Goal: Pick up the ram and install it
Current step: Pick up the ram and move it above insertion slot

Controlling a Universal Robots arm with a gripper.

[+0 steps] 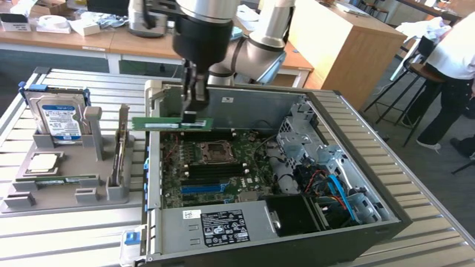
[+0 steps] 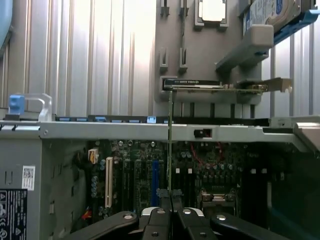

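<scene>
Clamping the ram point(image 1: 159, 123), the gripper point(image 1: 194, 115) hangs over the case point(image 1: 252, 103) on a slatted table point(image 1: 74, 239).

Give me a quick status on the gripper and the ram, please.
Gripper shut on ram. Ram level, above open case, over motherboard. No obstruction seen beneath.

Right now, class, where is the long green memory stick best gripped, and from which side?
The long green memory stick: probably pinch its flat faces at the upper edge, from above, as the pincer does; it hangs level, lower edge free.
</scene>
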